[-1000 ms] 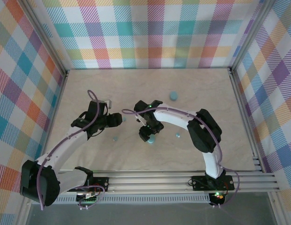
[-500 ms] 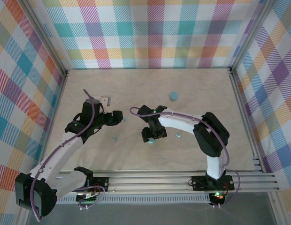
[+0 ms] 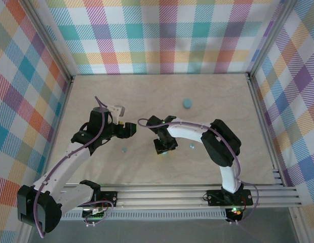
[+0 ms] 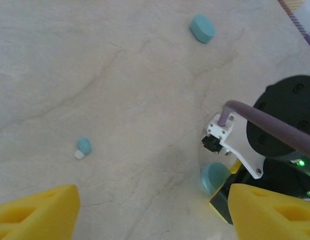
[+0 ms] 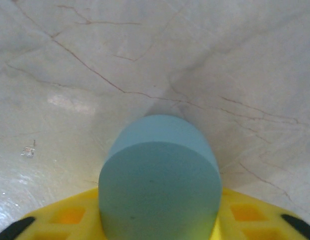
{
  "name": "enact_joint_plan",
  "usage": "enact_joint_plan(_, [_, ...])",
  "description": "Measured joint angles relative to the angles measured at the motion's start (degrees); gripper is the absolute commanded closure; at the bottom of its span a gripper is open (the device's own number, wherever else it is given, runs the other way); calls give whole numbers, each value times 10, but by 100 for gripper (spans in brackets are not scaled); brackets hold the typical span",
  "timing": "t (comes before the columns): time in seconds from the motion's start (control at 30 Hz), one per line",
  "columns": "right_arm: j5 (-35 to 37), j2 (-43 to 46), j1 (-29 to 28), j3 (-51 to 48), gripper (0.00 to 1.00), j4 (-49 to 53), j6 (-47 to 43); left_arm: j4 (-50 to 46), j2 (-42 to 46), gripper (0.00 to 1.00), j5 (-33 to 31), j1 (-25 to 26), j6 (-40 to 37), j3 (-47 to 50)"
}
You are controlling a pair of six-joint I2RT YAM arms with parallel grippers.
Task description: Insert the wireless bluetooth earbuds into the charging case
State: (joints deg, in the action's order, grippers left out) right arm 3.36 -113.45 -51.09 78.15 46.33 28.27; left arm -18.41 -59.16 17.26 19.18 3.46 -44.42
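My right gripper (image 3: 164, 146) is closing on a rounded teal charging case (image 5: 160, 185), which fills the space between its yellow fingers (image 5: 55, 220) low over the table; the left wrist view has this case (image 4: 214, 178) beside the right arm. A second teal case (image 3: 187, 103) lies farther back, also the case (image 4: 202, 28) at the top of the left wrist view. My left gripper (image 3: 128, 130) is open, its yellow fingers (image 4: 37, 212) wide apart over bare table. One tiny teal earbud (image 4: 83, 146) with a white tip lies ahead of it. Two more earbuds (image 3: 124, 150) (image 3: 191, 146) rest on the table.
The pale marbled tabletop (image 3: 223, 116) is walled by plaid panels on three sides, with aluminium rails (image 3: 197, 191) along the near edge. The right arm's black wrist and purple cable (image 4: 275, 125) crowd the right side of the left wrist view.
The left arm's wrist swung slightly, leaving its open gripper near the same spot. The right gripper came down a little and began closing on the case.
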Motion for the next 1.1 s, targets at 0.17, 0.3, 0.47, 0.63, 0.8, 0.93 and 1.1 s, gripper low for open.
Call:
enact_joint_plan(0.17, [7,5,0,1,81,4,-73,21,33,26,31,0,-45,24])
enact_joint_plan(0.3, [-2,38,8,0,92,20,-165,42,69,27,62,0,-77,42])
enact_joint_plan(0.47, [-28,123,43,11,96,56,-288,109,120,26,145,0,-105,80])
enact_joint_plan(0.63, [-73,190,71,51,100,90,-403,150,146,24,227,0,-143,90])
enact_joint_plan(0.8, [-133,232,68,71,100,124,-502,130,118,25,284,13,-205,66])
enact_joint_plan(0.93, [-166,250,68,91,100,158,-563,123,76,25,309,43,-246,37])
enact_joint_plan(1.1, [-189,262,63,107,100,183,-611,124,21,28,316,94,-283,4])
